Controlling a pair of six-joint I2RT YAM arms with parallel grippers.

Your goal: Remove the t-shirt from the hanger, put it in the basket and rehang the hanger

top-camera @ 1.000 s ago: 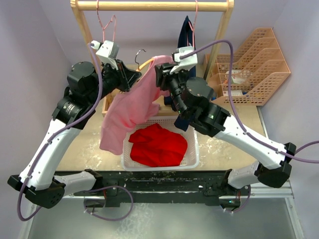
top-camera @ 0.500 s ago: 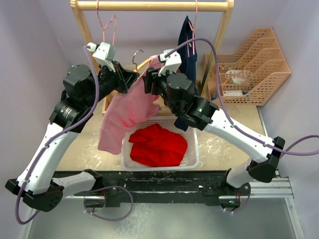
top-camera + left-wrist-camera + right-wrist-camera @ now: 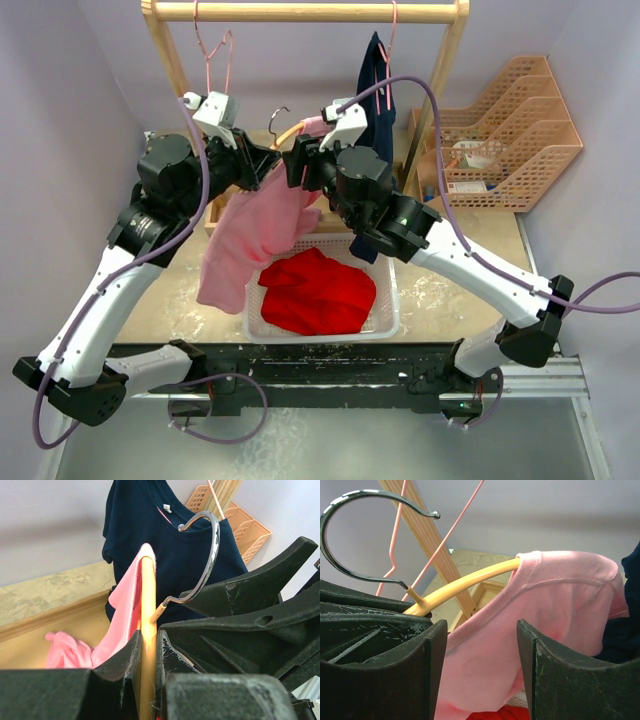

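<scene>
A pink t-shirt (image 3: 250, 235) hangs from a yellow hanger (image 3: 291, 128) with a chrome hook (image 3: 277, 108), held in the air below the rail. My left gripper (image 3: 268, 160) is shut on the hanger's bar (image 3: 147, 605), and the t-shirt (image 3: 125, 597) is draped over the bar's far end. My right gripper (image 3: 293, 165) faces it from the right and is open. In the right wrist view my right gripper (image 3: 482, 640) frames the pink t-shirt (image 3: 545, 610), which hangs off the hanger's arm (image 3: 465, 582). The fabric lies beyond the fingers, not pinched.
A white basket (image 3: 390, 300) below holds a red garment (image 3: 318, 290). A navy t-shirt (image 3: 378, 90) and an empty pink wire hanger (image 3: 220, 55) hang on the wooden rail (image 3: 300, 12). Orange file trays (image 3: 510, 140) stand at the back right.
My right gripper has opened wider and moved left along the hanger, close to the left gripper. The left gripper keeps its hold on the hanger and has shifted only slightly.
</scene>
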